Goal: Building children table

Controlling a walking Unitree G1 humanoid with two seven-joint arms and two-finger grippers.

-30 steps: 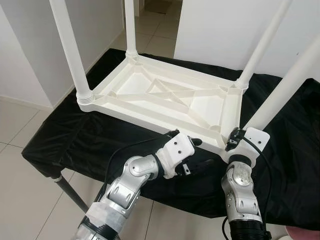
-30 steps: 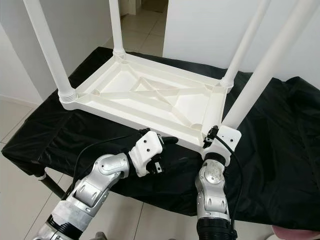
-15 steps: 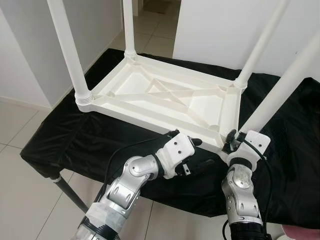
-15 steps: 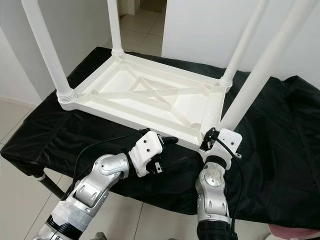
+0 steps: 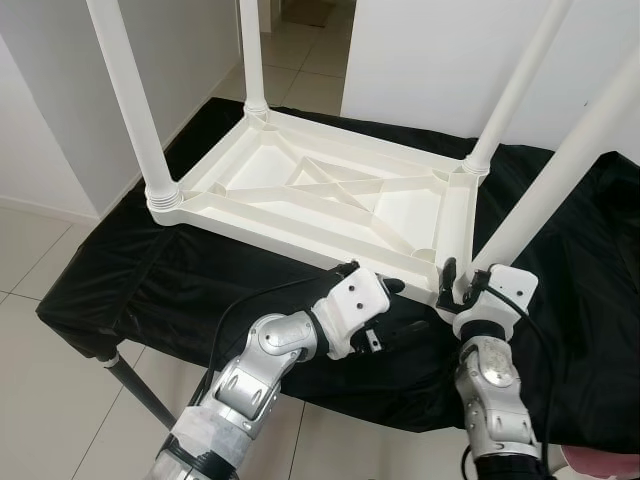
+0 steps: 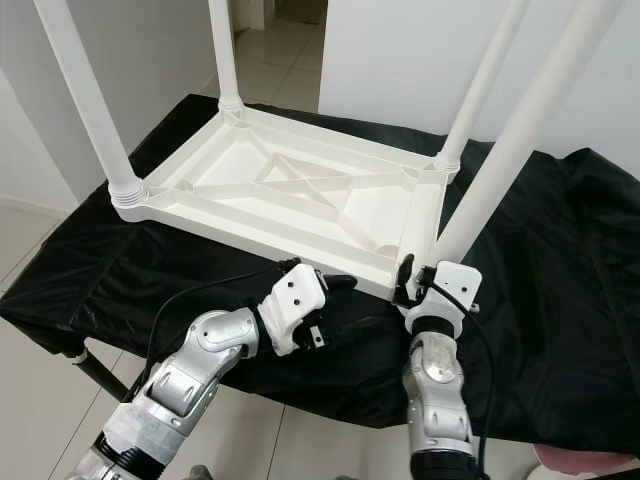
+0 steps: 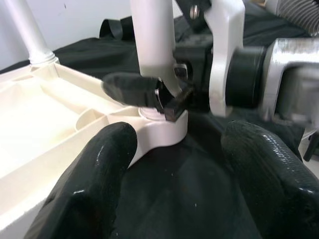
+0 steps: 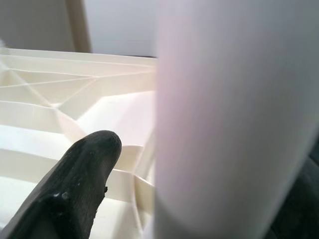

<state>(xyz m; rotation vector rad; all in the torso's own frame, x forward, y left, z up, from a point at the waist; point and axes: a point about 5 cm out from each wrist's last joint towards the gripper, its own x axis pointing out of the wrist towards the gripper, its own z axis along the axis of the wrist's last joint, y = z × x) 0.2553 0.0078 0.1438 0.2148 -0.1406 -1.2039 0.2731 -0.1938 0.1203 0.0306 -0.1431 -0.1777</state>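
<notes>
A white plastic children's table lies upside down on a black cloth. Three white legs stand upright in its corner sockets. The fourth leg leans out to the right from the near right corner socket. My right gripper is open around the foot of this leg, just above the socket; one of its fingers lies beside the leg. My left gripper hovers open at the table's front edge, pointing at that corner, with nothing between its fingers.
The black cloth covers a low stand with a dark leg at the near left. Tiled floor lies around it, white walls rise behind, and a doorway opens at the back. A pink object sits at the bottom right.
My right gripper has turned around the leg's foot, so its black fingers now show on the leg's left side. The leaning leg stands slightly steeper. The left arm has stayed put.
</notes>
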